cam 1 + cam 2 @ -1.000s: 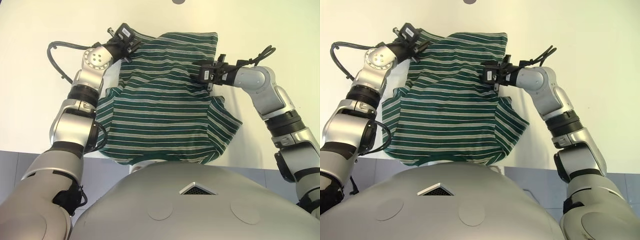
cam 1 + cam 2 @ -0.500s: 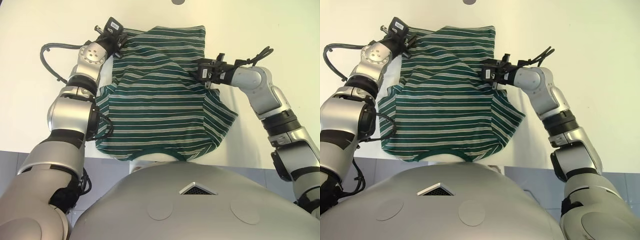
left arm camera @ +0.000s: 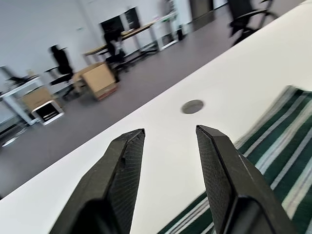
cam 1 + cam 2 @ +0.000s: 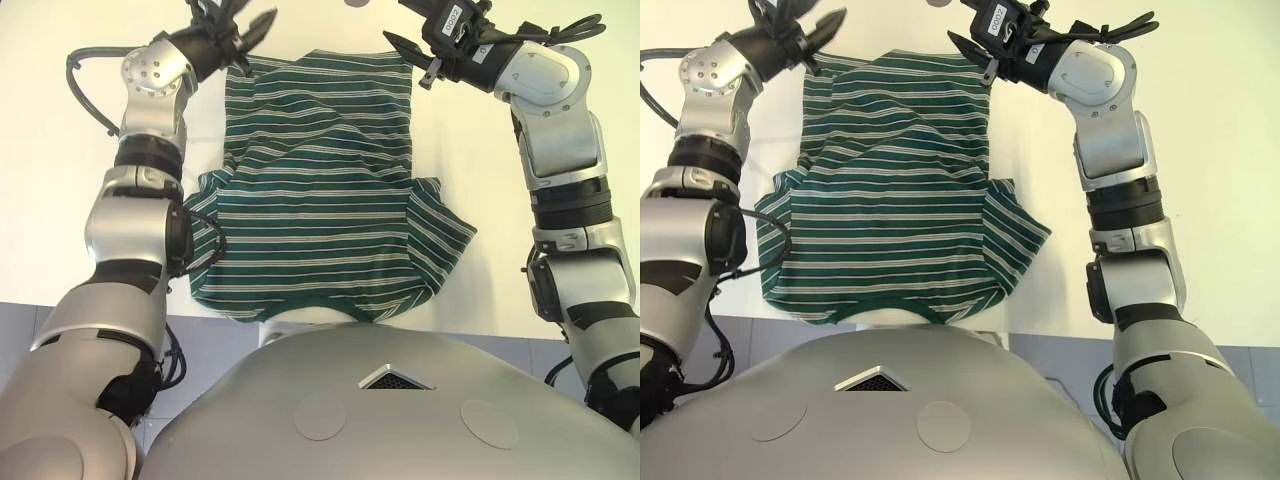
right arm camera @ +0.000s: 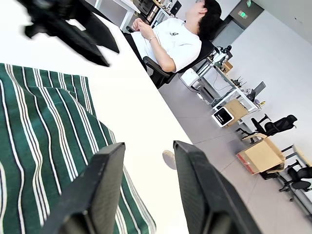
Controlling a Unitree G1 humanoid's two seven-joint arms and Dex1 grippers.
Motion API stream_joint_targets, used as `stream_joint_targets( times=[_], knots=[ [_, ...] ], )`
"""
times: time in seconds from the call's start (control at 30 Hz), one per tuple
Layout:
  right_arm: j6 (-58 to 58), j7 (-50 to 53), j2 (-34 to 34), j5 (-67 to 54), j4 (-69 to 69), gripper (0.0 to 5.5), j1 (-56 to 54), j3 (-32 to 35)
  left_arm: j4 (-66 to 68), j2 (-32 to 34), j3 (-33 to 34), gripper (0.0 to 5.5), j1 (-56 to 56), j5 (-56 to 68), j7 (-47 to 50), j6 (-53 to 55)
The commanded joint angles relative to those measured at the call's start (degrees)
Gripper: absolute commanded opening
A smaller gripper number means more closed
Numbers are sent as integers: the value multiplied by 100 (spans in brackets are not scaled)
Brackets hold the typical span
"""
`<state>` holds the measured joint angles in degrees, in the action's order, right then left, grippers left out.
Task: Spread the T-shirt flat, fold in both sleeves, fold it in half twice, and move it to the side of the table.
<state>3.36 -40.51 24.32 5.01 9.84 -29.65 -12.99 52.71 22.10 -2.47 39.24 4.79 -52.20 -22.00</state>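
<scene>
Left gripper (image 4: 245, 22) released, fingers (image 3: 124, 165) parted on nothing, by the far left corner of the T-shirt (image 4: 320, 190); right gripper (image 4: 408, 55) likewise released, by the far right corner. Nearest, neck end at the near edge of the white table (image 4: 60, 230): one T-shirt, lying wrinkled, two sleeves (image 4: 445, 225) out to the sides. Beyond the hem, one round grommet (image 3: 192, 106). Farther off, grey office floor, desks, chairs, a cardboard box (image 3: 97, 80).
</scene>
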Motion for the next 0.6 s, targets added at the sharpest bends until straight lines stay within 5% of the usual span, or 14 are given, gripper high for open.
stream_joint_targets(
  times=[0.03, 0.13, 0.3, 0.6],
  knots=[
    [-254, -151, -94, 348, 280, 184, 153, -576, -1203, 623, -637, 193, -1020, -147, -1380, 197],
    [-663, -65, -52, 795, 827, 184, 262, -1000, -938, 750, -1101, 193, -1129, -983, -921, -62],
    [-1427, 866, 113, 1962, 2573, 184, -72, -1513, 390, 275, -1468, 193, -438, -2130, 1503, -283],
    [-1918, 3155, -251, 2602, 5138, 184, -1268, -1518, 1631, -389, -1115, 193, 523, -2104, 3161, -363]
  ],
)
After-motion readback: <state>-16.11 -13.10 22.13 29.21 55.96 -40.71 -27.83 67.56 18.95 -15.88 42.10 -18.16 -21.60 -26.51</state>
